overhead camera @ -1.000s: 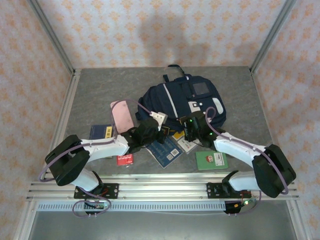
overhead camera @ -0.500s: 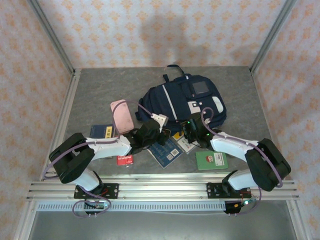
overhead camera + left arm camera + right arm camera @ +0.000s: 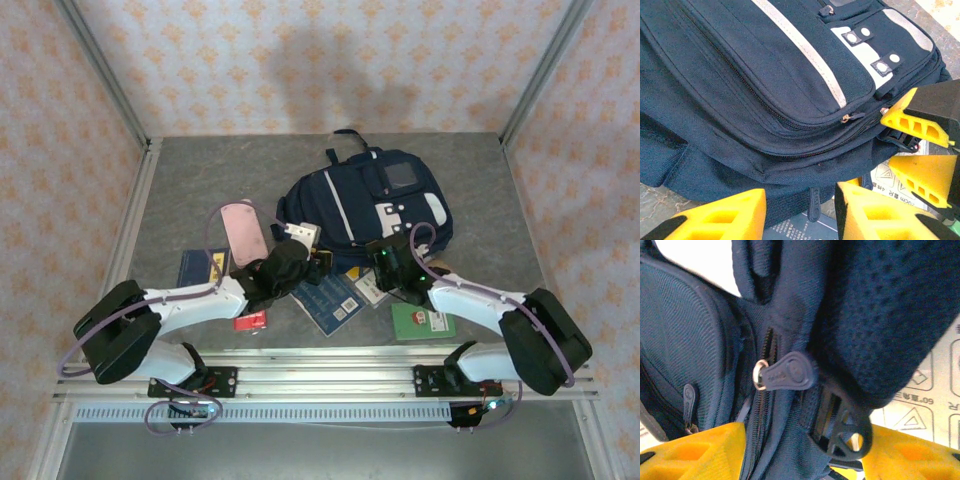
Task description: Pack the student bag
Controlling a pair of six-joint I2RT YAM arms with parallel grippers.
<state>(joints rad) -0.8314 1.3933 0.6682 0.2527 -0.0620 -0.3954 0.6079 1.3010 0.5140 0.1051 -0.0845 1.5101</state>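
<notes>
Pink case [image 3: 243, 232], blue book [image 3: 330, 300], green card [image 3: 422, 321], red packet [image 3: 251, 320] lie on table [image 3: 200, 190]

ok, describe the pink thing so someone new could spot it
Find the navy student bag mid-table, the biggest item there. Just off its left edge lies a flat, rounded pink case, tilted. It is the only pink object; the dark blue book next to it has a yellow label.

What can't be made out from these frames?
Top external: print on the blue booklet and green booklet, too small to read.
Right wrist: the right gripper has the lower parts of its fingers cut off by the bottom edge, though it is open and not yet gripping the strap buckle.
Left wrist: the student bag, upper part cut off by the top and left edges.
</notes>
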